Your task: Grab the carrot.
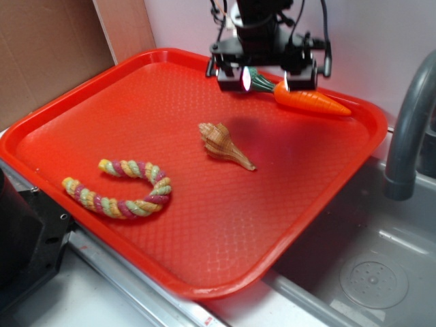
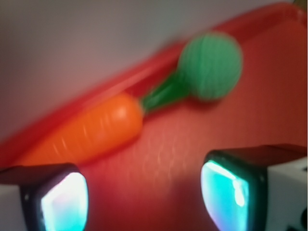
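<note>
Carrot lies at the far right corner of the red tray, close along the rim, green top pointing inward. The gripper hangs over that leafy end with its jaws spread wide and nothing held; the wrist view shows both pads short of the orange body, so it seems lined up for a descent rather than a grasp. A shell and a rope toy lie well apart, the shell mid-tray, the rope toy near the front left edge. No writing or label is readable anywhere.
</note>
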`<state>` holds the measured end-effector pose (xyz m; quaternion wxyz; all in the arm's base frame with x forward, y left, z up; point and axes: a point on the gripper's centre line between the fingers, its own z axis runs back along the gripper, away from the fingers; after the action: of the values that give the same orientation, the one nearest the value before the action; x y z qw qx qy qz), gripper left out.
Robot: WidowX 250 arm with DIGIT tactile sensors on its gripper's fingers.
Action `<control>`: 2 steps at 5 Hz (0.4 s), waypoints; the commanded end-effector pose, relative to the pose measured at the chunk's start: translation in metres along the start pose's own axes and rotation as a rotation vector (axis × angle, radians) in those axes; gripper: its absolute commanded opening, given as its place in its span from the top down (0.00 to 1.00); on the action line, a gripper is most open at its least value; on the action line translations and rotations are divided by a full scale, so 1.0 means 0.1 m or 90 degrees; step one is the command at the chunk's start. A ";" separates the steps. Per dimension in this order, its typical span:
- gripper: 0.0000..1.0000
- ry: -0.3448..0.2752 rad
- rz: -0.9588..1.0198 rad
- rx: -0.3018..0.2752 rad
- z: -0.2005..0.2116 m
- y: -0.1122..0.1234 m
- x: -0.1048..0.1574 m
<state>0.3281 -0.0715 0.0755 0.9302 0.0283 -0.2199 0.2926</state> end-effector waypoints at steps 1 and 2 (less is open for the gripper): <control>0.00 -0.020 0.009 0.000 -0.11 -0.03 0.29; 0.00 -0.008 0.005 0.010 -0.23 -0.03 0.28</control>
<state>0.3478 -0.0583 0.0474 0.9361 0.0559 -0.1969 0.2862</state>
